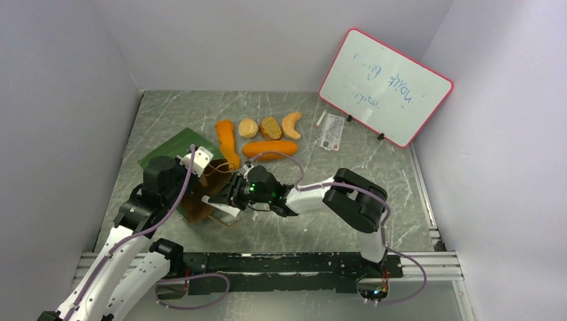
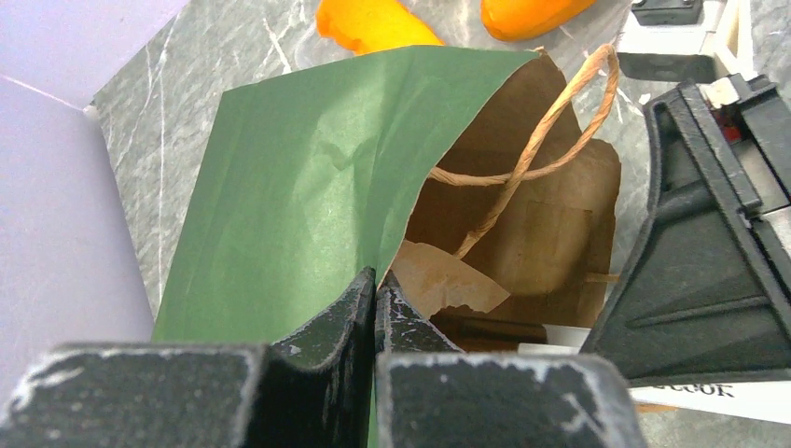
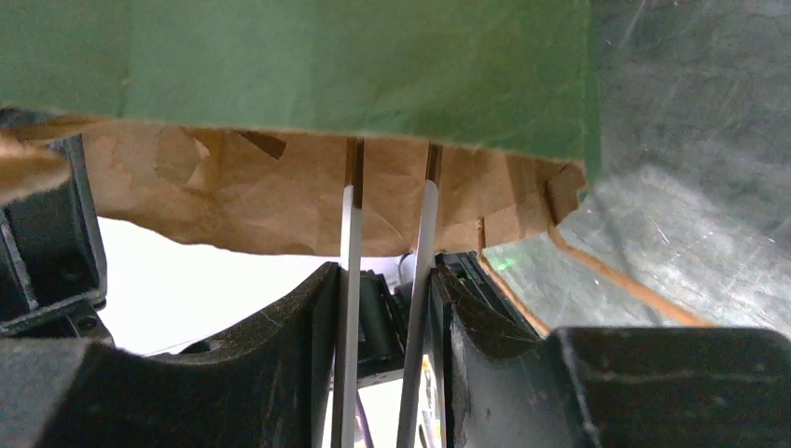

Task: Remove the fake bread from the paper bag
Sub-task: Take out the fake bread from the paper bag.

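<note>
One green paper bag (image 1: 175, 150) lies centre-left in the overhead view. Outside it, upper middle, I count five: steep loaf (image 1: 227, 142), flat loaf (image 1: 269, 148), bun (image 1: 248, 128), brown slice (image 1: 271, 128), croissant (image 1: 291, 124). Left gripper (image 2: 375, 280) is pinching the bag's edge. Right gripper (image 3: 387, 271) is at its mouth, jaws narrowly apart. The whiteboard (image 1: 386, 87) scrawl I can't read.

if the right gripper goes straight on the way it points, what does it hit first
Most likely the brown inside wall of the dark green paper bag, straight ahead of the right gripper; how far off is unclear.
</note>
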Robot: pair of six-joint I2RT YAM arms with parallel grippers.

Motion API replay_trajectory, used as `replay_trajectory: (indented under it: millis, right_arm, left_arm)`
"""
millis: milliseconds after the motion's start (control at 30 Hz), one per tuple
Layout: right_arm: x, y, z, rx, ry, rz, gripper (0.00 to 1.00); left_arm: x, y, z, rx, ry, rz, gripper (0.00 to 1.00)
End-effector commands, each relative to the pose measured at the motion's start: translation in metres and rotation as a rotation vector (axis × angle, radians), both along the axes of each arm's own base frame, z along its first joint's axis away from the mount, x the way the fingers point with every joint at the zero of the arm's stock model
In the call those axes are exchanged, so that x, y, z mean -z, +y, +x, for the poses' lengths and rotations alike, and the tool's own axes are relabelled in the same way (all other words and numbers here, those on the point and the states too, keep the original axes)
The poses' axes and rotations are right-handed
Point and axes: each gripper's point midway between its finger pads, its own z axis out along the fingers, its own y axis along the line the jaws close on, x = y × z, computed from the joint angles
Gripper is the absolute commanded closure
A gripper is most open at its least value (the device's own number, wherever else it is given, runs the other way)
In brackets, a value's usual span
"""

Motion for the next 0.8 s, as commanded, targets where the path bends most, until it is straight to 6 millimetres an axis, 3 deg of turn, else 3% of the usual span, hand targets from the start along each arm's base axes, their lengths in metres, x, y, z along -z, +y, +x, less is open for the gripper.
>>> replay_trajectory:
  millis: [0, 400, 500, 533, 767]
  right_arm:
    - [-0.034, 0.014, 0.01, 0.016, 0.016, 0.138, 0.59]
    - [-0.043, 0.017, 0.012, 0.029, 0.052, 0.181, 0.58]
    - [-0.032, 0.016, 0.01, 0.019, 0.061, 0.147, 0.58]
    - [-0.04, 0.021, 0.012, 0.016, 0.054, 0.166, 0.58]
    - [-0.042, 0.016, 0.01, 0.01, 0.045, 0.146, 0.57]
  left_arm:
    - [-0.008, -0.012, 0.002, 0.038, -0.031, -0.051, 0.93]
    - [-0.008, -0.014, 0.003, 0.042, -0.029, -0.051, 0.93]
    - [-0.007, -0.015, 0.002, 0.042, -0.023, -0.052, 0.93]
    - [-0.008, -0.015, 0.002, 0.044, -0.024, -0.051, 0.93]
    - [-0.008, -0.014, 0.003, 0.04, -0.028, -0.041, 0.93]
